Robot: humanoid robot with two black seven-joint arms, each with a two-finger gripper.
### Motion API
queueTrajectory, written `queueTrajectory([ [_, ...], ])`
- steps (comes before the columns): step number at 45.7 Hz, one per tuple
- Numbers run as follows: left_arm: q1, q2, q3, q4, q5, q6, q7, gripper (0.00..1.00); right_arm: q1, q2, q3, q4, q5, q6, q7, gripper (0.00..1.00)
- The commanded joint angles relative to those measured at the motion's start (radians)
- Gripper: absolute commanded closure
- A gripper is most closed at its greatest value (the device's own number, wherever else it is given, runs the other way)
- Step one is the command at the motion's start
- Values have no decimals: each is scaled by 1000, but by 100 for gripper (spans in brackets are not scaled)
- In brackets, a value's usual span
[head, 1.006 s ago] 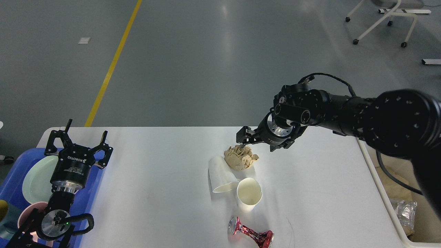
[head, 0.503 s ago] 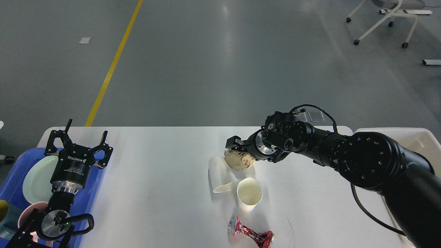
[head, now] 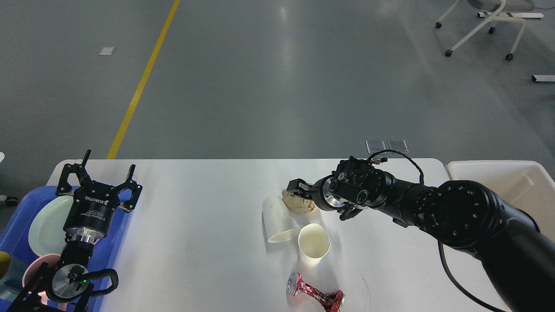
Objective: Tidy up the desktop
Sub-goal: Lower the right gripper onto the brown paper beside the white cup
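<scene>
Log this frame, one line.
right end effector: at crumpled paper | left end effector: open, idle | desktop: cups, can remain

Right pincer (head: 298,189) lies low at the crumpled brown paper ball (head: 300,204) on the white counter (head: 208,225); its finger spacing is unclear. Nearer than it: two paper cups (head: 313,245), then a crushed red can (head: 315,294). Left pincer (head: 99,178) spread above a blue tray (head: 17,229).

The right gripper (head: 299,190) covers the far side of the crumpled brown paper ball (head: 298,205), hiding its fingertips. The crushed red drink can (head: 315,296) and blue plastic tray (head: 15,225) run off the frame.
</scene>
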Motion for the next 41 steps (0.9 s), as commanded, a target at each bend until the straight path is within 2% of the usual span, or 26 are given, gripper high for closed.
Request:
queueTrajectory([
  [1, 0, 0, 0, 0, 0, 1, 0, 4, -22, 1, 5, 4, 4, -63, 3, 0],
  [11, 0, 0, 0, 0, 0, 0, 0, 4, -48, -1, 46, 2, 4, -140, 8, 0],
  [15, 0, 0, 0, 0, 0, 0, 0, 4, -54, -1, 52, 2, 6, -143, 9, 4],
  [18, 0, 0, 0, 0, 0, 0, 0, 4, -54, -1, 55, 5, 7, -143, 9, 14],
  [22, 1, 0, 0, 0, 0, 0, 0, 4, -54, -1, 78, 8, 9, -143, 9, 23],
  [25, 0, 0, 0, 0, 0, 0, 0, 4, -55, -1, 100, 8, 9, -143, 9, 34],
  [27, 0, 0, 0, 0, 0, 0, 0, 4, -61, -1, 112, 8, 7, -143, 9, 48],
  [30, 0, 0, 0, 0, 0, 0, 0, 4, -69, -1, 124, 10, 7, -143, 9, 75],
  [34, 0, 0, 0, 0, 0, 0, 0, 4, -72, -1, 133, 10, 6, -143, 9, 100],
  [41, 1, 0, 0, 0, 0, 0, 0, 4, -68, -14, 182, 14, 19, -142, 0, 100],
])
